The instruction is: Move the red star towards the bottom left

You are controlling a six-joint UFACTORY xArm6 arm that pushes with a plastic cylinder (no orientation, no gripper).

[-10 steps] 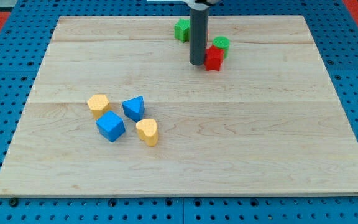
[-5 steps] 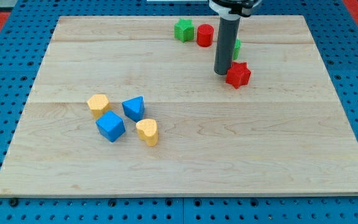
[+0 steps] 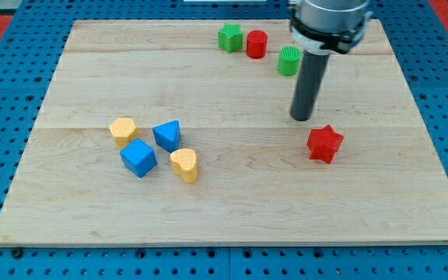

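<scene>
My tip is a bare rod end with no fingers, so it holds nothing, and it stands on the worktop just up and to the view's left of the red star, near it but apart. The red star lies right of the middle of the worktop, and the bottom left corner is far from it across the board. In my judgement the tip is on the wrong side: it must go around to the star's upper right before it pushes toward the view's bottom left
</scene>
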